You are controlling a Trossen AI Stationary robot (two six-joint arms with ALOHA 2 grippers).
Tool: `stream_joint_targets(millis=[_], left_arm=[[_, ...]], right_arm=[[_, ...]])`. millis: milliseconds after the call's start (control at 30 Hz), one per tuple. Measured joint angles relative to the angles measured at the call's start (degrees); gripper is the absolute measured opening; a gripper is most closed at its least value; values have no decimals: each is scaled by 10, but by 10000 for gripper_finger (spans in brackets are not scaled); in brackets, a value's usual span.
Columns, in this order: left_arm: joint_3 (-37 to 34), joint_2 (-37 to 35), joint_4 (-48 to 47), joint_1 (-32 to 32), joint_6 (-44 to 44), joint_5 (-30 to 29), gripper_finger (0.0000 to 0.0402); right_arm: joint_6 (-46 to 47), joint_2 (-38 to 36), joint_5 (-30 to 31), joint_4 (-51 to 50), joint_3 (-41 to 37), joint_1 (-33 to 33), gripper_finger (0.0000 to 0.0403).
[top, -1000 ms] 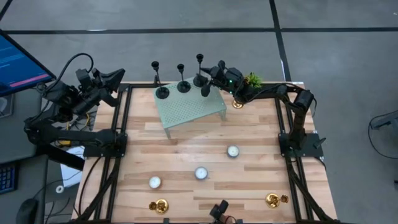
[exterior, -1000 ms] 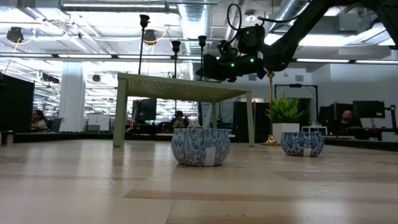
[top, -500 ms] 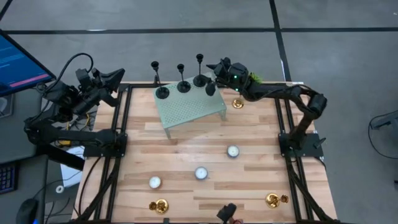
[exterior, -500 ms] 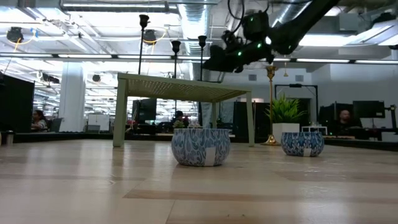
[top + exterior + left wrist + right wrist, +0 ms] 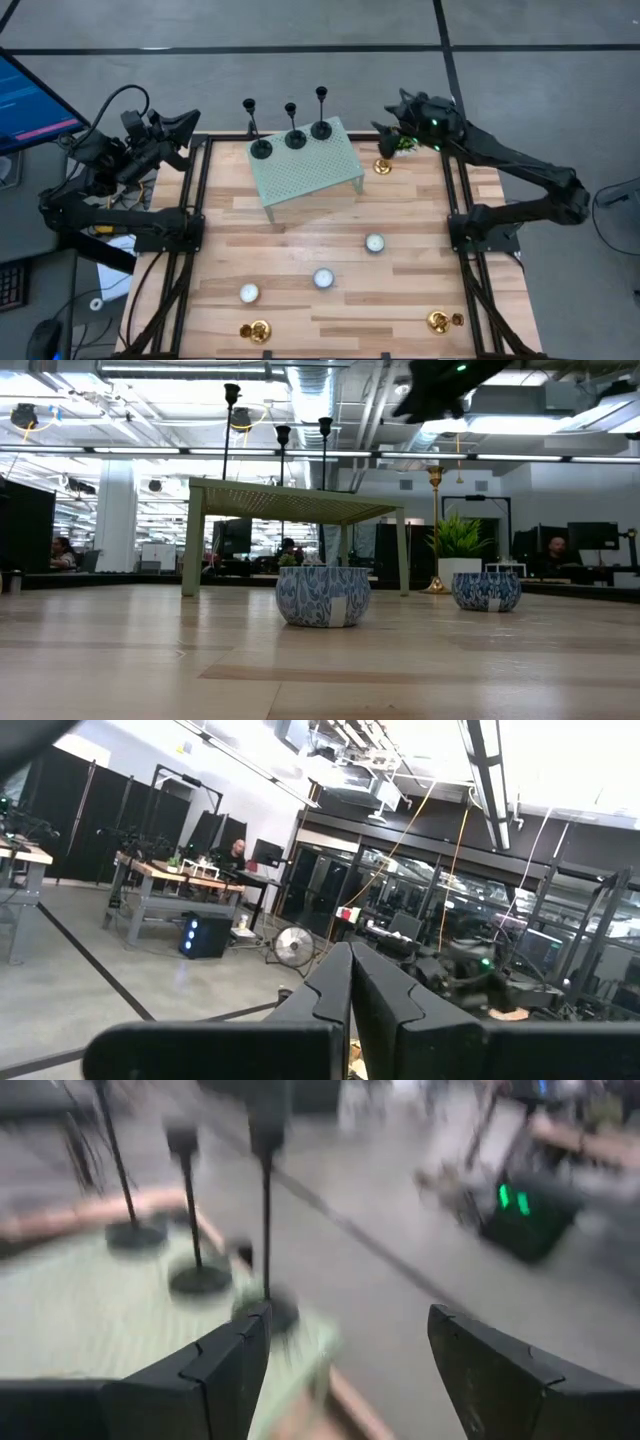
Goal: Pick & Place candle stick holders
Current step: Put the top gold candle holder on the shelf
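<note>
Around riser (image 5: 305, 172): tealights (image 5: 374, 242), plant (image 5: 405, 144) under right pincer (image 5: 385, 131).

No readable text, labels, brands, numbers or signs anywhere. Faint lines on the blue screen (image 5: 30, 95) at the edge of the high view, too small to read. Small pale tags on the patterned bowls (image 5: 322, 596) in the low view, blank or illegible.

grey floor (image 5: 300, 50), ceiling lights (image 5: 560, 457), desks (image 5: 170, 880)
</note>
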Motion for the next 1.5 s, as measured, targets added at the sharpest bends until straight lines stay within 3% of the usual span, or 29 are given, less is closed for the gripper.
stream_joint_targets(millis=[167, 300, 467, 633, 800, 1033, 1167, 1333, 1500], left_arm=[[0, 0, 2, 0, 0, 0, 10], [0, 0, 2, 0, 0, 0, 10], [0, 0, 2, 0, 0, 0, 10], [0, 0, 2, 0, 0, 0, 10], [0, 0, 2, 0, 0, 0, 10], [0, 0, 2, 0, 0, 0, 10], [0, 0, 2, 0, 0, 0, 10], [0, 0, 2, 0, 0, 0, 10], [0, 0, 2, 0, 0, 0, 10]], right_arm=[[102, -47, 74, -207, -3, 64, 260], [204, -74, 136, -278, -58, 134, 260], [323, -105, 246, -252, -181, 209, 260], [343, -106, 318, -83, -287, 204, 260], [286, -79, 317, 106, -343, 154, 260], [168, -39, 280, 251, -349, 81, 260], [146, -11, 259, 299, -349, 41, 260], [145, 24, 182, 338, -349, 5, 255], [148, 43, 177, 345, -349, 3, 188]])
